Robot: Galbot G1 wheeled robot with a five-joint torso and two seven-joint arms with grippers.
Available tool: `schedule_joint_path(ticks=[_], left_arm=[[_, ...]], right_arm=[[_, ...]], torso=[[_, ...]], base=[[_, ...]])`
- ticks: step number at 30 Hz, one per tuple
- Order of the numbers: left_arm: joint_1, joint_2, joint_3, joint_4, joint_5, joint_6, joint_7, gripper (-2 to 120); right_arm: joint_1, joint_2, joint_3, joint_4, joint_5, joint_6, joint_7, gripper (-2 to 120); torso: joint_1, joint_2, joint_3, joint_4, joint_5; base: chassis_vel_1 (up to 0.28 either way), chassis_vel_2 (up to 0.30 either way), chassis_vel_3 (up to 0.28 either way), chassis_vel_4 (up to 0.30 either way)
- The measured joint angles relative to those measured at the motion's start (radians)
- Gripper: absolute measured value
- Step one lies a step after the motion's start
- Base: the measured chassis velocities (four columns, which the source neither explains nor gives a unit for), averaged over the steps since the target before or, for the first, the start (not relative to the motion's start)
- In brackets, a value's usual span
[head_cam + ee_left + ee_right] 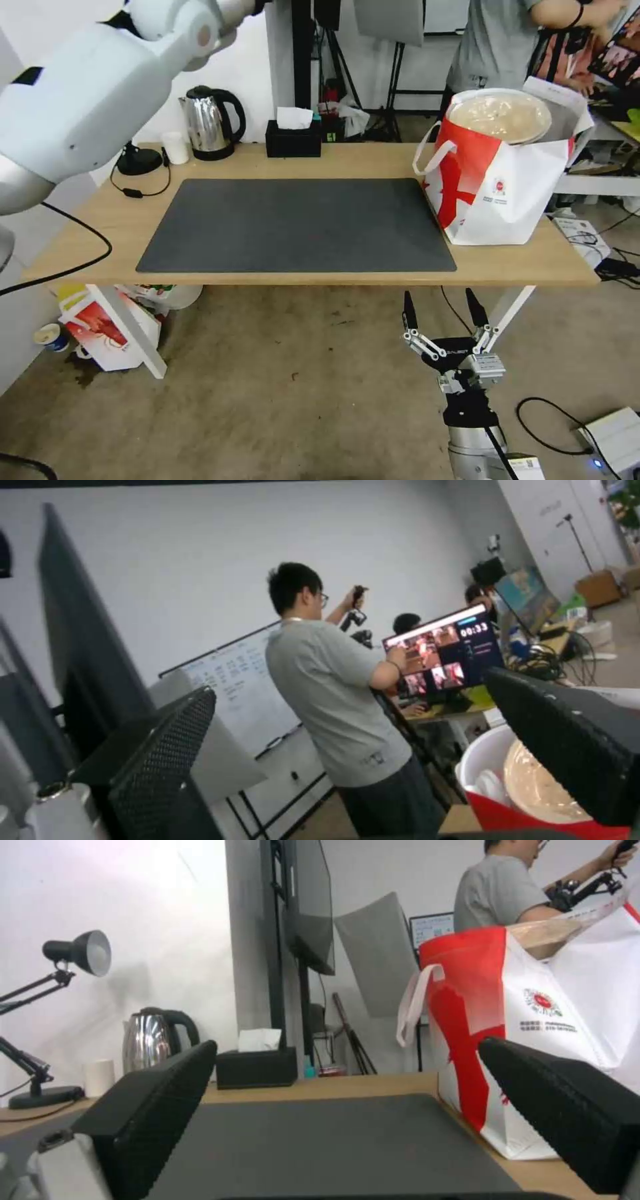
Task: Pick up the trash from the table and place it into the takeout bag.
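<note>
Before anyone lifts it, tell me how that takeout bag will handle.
The takeout bag looks soft-sided, so its walls will probably sag. The tan lidded bowl sits at its mouth, so it is likely top-heavy and apt to tip. The strap handle hangs loose.

Table (100, 227) inventory: one takeout bag (497, 193) (holding one tan lidded bowl (500, 117)), one kettle (208, 123), one tissue box (293, 139), one white cup (176, 147), one black desk lamp, one mat (300, 227).

Right gripper (447, 309) low, fingers spread wide, pointing forward. Left arm (80, 100) raised high. Left gripper (373, 750) fingers apart.
</note>
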Motion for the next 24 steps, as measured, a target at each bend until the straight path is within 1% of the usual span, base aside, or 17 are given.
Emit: schedule_joint_path(ticks=[3,5,7,9,12,14,16,17,18,21,22,24], left_arm=[[0.054,0.035,-0.057,-0.033,0.000,0.000,-0.003,100],[0.067,0.043,-0.069,-0.039,0.001,0.000,-0.004,100],[0.128,0.078,-0.120,-0.070,0.004,-0.001,-0.008,100],[0.146,0.089,-0.136,-0.081,0.005,-0.002,-0.009,100],[0.249,0.142,-0.231,-0.147,0.006,-0.003,-0.028,100],[0.266,0.149,-0.246,-0.158,0.006,-0.004,-0.031,100],[0.345,0.174,-0.316,-0.206,0.004,-0.003,-0.054,100],[0.371,0.181,-0.337,-0.221,0.003,-0.003,-0.062,100],[0.371,0.181,-0.337,-0.221,0.003,-0.003,-0.062,100],[0.527,0.209,-0.456,-0.292,0.000,0.000,-0.081,100],[0.527,0.209,-0.456,-0.292,0.000,0.000,-0.081,100],[0.597,0.217,-0.514,-0.329,-0.002,0.002,-0.087,100]], right_arm=[[0.000,0.000,0.000,0.000,0.000,0.000,0.000,100],[0.000,0.000,0.000,0.000,0.000,0.000,0.000,100],[0.000,0.000,0.000,0.000,0.000,0.000,0.000,100],[0.000,0.000,0.000,0.000,0.000,0.000,0.000,100],[0.000,0.000,0.000,0.000,0.000,0.000,0.000,100],[0.000,0.000,0.000,0.000,0.000,0.000,0.000,100],[0.000,0.000,0.000,0.000,0.000,0.000,0.000,100],[0.000,0.000,0.000,0.000,0.000,0.000,0.000,100],[0.000,0.000,0.000,0.000,0.000,0.000,0.000,100],[0.000,0.000,0.000,0.000,0.000,0.000,0.000,100],[0.000,0.000,0.000,0.000,0.000,0.000,0.000,100],[0.000,0.000,0.000,0.000,0.000,0.000,0.000,100]], torso=[[0.000,0.000,0.000,-0.0004,0.0003],[0.000,0.000,0.000,-0.0005,0.0004],[0.000,0.000,0.000,-0.0001,-0.0005],[0.000,0.000,0.000,-0.0001,-0.0004],[0.000,0.000,0.000,0.0000,0.0000],[0.000,0.000,0.000,0.0000,0.0000],[0.000,0.000,0.000,-0.0002,0.0000],[0.000,0.000,0.000,-0.0002,0.0001],[0.000,0.000,0.000,-0.0002,0.0001],[0.000,0.000,0.000,-0.0002,-0.0004],[0.000,0.000,0.000,-0.0002,-0.0004],[0.000,0.000,0.000,-0.0001,-0.0002]], base=[[0.000,0.000,0.000,0.000],[0.000,0.000,0.000,0.000],[0.000,0.000,0.000,0.000],[0.000,0.000,0.000,0.000],[0.000,0.000,0.000,0.000],[0.000,0.000,0.000,0.000],[0.000,0.000,0.000,0.000],[0.000,0.000,0.000,0.000],[0.000,0.000,0.000,0.000],[0.000,0.000,0.000,0.000],[0.000,0.000,0.000,0.000],[0.000,0.000,0.000,0.000]])
